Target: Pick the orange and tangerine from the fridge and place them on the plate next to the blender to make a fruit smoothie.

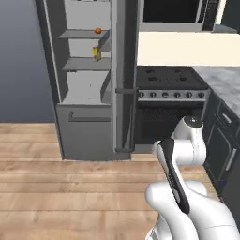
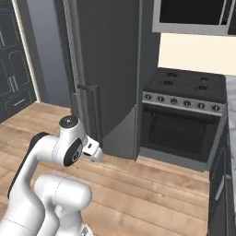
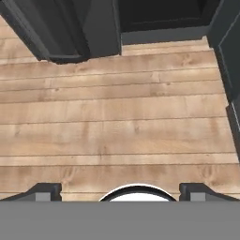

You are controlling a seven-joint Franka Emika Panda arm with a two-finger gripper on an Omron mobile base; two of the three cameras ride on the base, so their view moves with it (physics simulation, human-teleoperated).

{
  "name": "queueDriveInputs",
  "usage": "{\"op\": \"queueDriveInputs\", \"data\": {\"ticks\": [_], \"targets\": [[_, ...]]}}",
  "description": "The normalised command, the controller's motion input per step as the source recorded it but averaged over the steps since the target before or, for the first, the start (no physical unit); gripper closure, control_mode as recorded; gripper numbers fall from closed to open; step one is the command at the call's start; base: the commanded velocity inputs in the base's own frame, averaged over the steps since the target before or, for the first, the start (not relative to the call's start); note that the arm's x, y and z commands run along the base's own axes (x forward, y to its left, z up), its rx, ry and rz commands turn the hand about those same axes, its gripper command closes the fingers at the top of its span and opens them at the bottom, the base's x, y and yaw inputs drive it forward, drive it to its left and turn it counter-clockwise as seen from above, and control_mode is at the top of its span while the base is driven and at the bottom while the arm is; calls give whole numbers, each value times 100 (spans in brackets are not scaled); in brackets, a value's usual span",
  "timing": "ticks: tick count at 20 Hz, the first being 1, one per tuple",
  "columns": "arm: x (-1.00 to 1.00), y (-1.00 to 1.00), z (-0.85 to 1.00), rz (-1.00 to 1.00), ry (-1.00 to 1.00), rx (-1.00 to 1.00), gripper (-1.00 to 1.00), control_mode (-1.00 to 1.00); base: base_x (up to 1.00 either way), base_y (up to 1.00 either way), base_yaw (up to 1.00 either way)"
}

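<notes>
Fridge [image 1: 89, 93] stands open at the far left of the left base view, its pale grey interior showing shelves and a drawer at the bottom. A small reddish-orange ball, the tangerine [image 1: 98, 30], rests on an upper shelf near the right side of the compartment. One shelf below it sits a small yellow item [image 1: 96, 53], too small to identify. The fridge door [image 1: 123, 75] is swung out edge-on, between the compartment and the stove [image 1: 171, 79] to its right. In the right base view the door's dark outer face and vertical handle [image 2: 88, 110] are visible, with the oven [image 2: 179, 124] to the right.

The gripper [image 3: 120, 191] points down at the wooden floor [image 3: 117, 122] in front of the fridge. Its two fingertips [image 3: 44, 191] stand wide apart at the near edge of the hand view, with nothing between them.
</notes>
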Motion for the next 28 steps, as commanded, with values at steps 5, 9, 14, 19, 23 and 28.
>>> {"op": "queueDriveInputs", "data": {"ticks": [5, 9, 14, 19, 23, 28], "targets": [[0, 0, 0, 0, 0, 0, -100, 100, -34, 70, 66], [0, 0, 0, 0, 0, 0, -100, 100, -31, 78, 68], [0, 0, 0, 0, 0, 0, -100, 100, 28, 92, 39], [0, 0, 0, 0, 0, 0, -100, 100, 99, 78, -18], [0, 0, 0, 0, 0, 0, -100, 100, 100, 77, -49], [0, 0, 0, 0, 0, 0, -100, 100, 100, 32, -55]]}}
